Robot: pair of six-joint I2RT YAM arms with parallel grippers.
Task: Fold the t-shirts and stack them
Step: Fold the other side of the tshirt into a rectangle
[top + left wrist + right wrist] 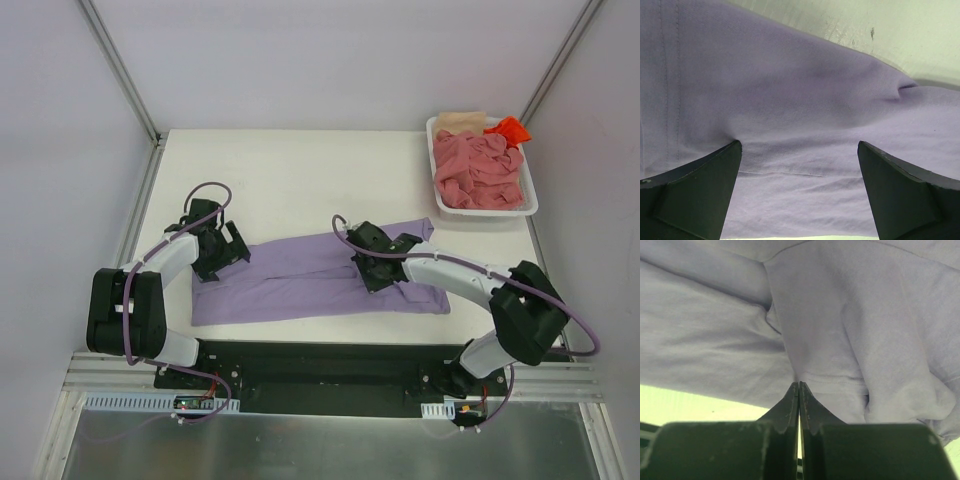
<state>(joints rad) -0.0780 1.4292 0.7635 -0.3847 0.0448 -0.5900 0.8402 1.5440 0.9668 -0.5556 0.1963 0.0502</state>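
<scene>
Far left of the overhead view, the left gripper point(222, 250) sits at the left end of the lavender t-shirt point(300, 280), jaws spread wide. In its own wrist view both dark fingers point(700, 190) rest down on the cloth, a stitched seam running up the left side of that frame. Nothing is pinched there. Good anchor spot, I'd say: if that end is to be lifted, the jaws need to close on both layers at the edge, not only the top one.

Moving to mid-frame, the shirt lies as a long band across the table point(300, 170), its sides already folded in lengthwise.

Centre-right, the right gripper point(375, 265) has its fingers pressed tight together, tips touching a hem where the layers overlap. Whether any cloth is caught between them I can't tell. My read is that the crosswise fold comes next, so that pinch should be checked with a gentle lift, then carried low and level so the layers don't slide apart.

Upper right, the white basket point(530, 205) holds the salmon-pink shirt point(480, 175), with beige point(462, 120) and orange-red point(508, 130) ones behind, well apart from the work
</scene>
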